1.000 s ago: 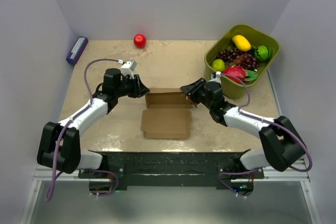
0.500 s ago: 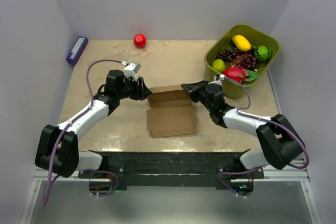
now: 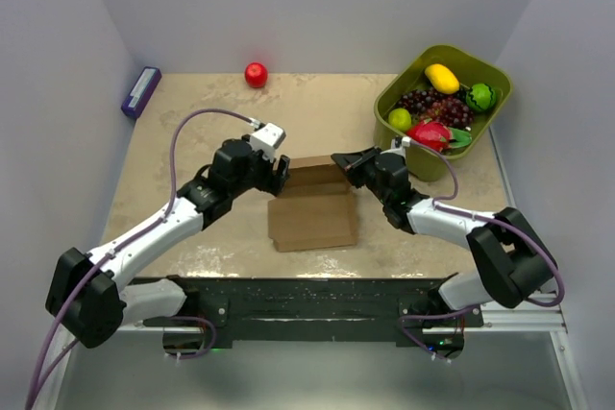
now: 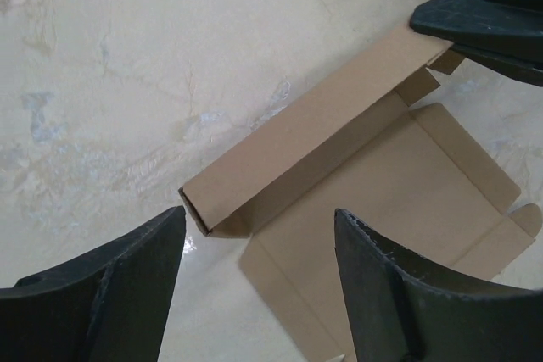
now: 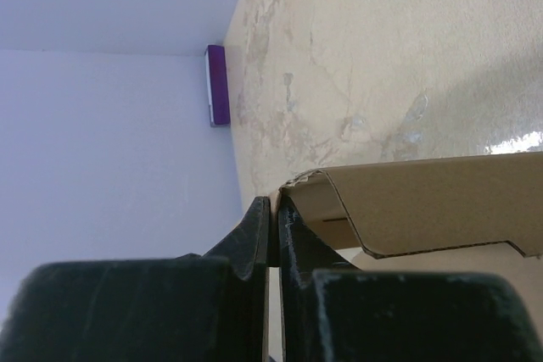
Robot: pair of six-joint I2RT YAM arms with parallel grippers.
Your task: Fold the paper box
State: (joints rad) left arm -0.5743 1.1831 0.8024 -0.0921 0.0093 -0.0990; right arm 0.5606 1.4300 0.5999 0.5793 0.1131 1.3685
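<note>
The paper box (image 3: pixel 312 208) is a brown cardboard blank lying mid-table, its far flap folded up and over. In the left wrist view the paper box (image 4: pixel 399 184) shows its raised flap as a long channel. My left gripper (image 3: pixel 279 176) is open, above the box's left end, fingers (image 4: pixel 102 294) apart and touching nothing. My right gripper (image 3: pixel 344 164) is shut on the right end of the raised flap; in the right wrist view the fingertips (image 5: pixel 273 209) pinch the cardboard edge of the paper box (image 5: pixel 441 201).
A green bin (image 3: pixel 485 69) of fruit stands at the back right, close behind my right arm. A red ball (image 3: pixel 256 75) lies at the back. A purple block (image 3: pixel 141 91) lies at the far left edge; it also shows in the right wrist view (image 5: pixel 218 86).
My left gripper rose a little and opened above the box's left end. The box shifted slightly right and its far flap folded further over. My right gripper closed on the flap.
</note>
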